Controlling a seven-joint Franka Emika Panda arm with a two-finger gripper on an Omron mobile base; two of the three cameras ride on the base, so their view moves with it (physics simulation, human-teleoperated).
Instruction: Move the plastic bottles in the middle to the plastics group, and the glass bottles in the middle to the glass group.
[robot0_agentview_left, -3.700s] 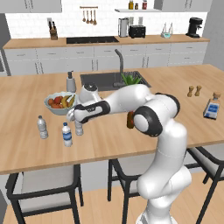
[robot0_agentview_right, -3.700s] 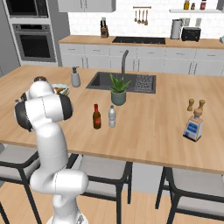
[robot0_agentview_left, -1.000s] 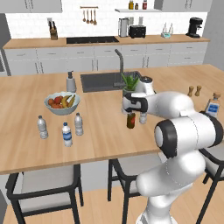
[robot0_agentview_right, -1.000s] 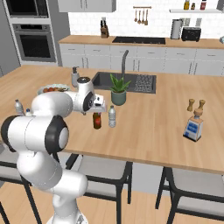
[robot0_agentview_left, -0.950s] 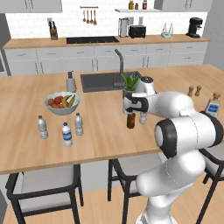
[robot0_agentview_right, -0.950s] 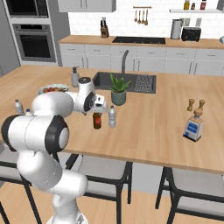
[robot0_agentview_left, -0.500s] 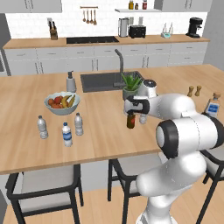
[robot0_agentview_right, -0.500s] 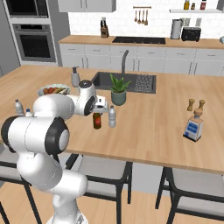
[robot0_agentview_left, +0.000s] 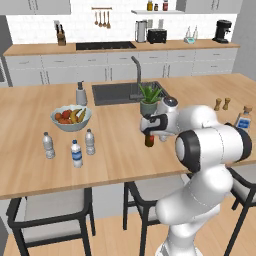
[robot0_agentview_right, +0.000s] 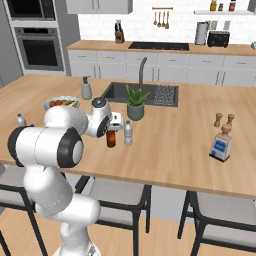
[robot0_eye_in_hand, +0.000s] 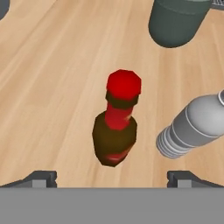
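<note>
One glass bottle is standing upright mid-bench, toward its front edge, with a plastic bottle just beside it. Gripper is hovering right above, fingers spread wide, gripping nothing.

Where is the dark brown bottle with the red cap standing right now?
In the hand view the brown bottle stands upright on the wooden counter, centred between the open jaws, with a clear ribbed water bottle beside it and the plant pot beyond.
</note>
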